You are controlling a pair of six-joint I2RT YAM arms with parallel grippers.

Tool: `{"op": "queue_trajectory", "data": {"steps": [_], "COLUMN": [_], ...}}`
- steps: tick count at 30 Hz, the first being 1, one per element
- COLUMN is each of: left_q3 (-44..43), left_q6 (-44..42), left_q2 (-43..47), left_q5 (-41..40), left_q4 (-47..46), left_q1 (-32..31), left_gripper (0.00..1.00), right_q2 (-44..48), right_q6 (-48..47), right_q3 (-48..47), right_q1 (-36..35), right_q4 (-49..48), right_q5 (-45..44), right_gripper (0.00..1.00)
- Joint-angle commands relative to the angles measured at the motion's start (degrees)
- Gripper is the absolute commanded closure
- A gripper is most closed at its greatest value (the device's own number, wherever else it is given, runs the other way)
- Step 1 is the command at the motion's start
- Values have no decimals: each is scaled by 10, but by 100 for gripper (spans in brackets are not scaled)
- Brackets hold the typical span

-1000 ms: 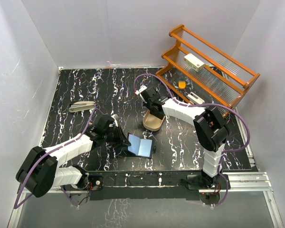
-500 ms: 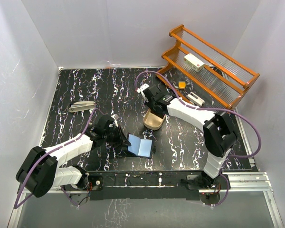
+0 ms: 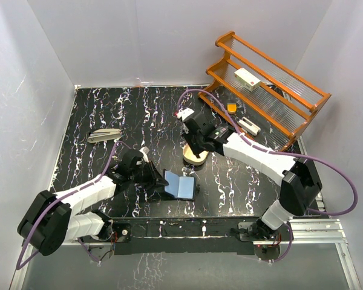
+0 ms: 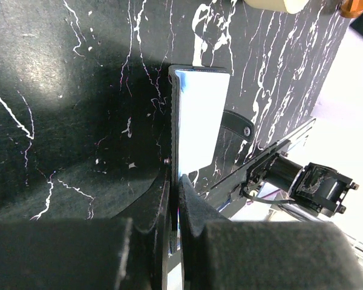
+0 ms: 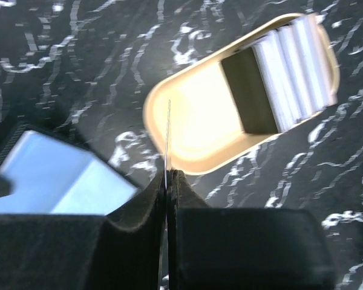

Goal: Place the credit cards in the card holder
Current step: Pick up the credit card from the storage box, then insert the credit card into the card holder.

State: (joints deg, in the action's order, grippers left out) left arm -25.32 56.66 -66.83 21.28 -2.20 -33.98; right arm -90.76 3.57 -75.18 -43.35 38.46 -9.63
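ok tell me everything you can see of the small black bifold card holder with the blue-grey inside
The small black bifold card holder sits open on the black white-veined table near its front edge, two blue-grey inner faces showing in a shallow V. The outer cover looks black; a black strap with a metal stud juts from one side. The left gripper is shut on the edge of its left flap. No card shows inside it.

credit cards [image 5: 293, 69] in tray [image 5: 193, 130] | tray behind card holder [image 3: 181, 186] | rack [image 3: 272, 84] right-rear
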Motion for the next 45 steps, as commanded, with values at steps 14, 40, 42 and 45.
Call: {"op": "queue_trajectory", "data": {"steps": [14, 40, 42, 45], "left_q3": [36, 46, 48, 52], "left_q6": [6, -28, -28, -26], "left_q2": [6, 47, 45, 44], "left_q5": [14, -18, -18, -19], "left_q4": [-33, 40, 40, 38], "left_q1": [-2, -3, -3, -2], "left_gripper": [89, 100, 100, 100], "right_q2": [112, 107, 110, 120], "right_q6": [335, 376, 376, 387], "right_q3": [163, 310, 306, 301], "right_q1": [-63, -66, -66, -66], "right_q4": [-124, -185, -182, -183], "right_q5": [91, 94, 97, 112], "right_gripper": [100, 100, 99, 88]}}
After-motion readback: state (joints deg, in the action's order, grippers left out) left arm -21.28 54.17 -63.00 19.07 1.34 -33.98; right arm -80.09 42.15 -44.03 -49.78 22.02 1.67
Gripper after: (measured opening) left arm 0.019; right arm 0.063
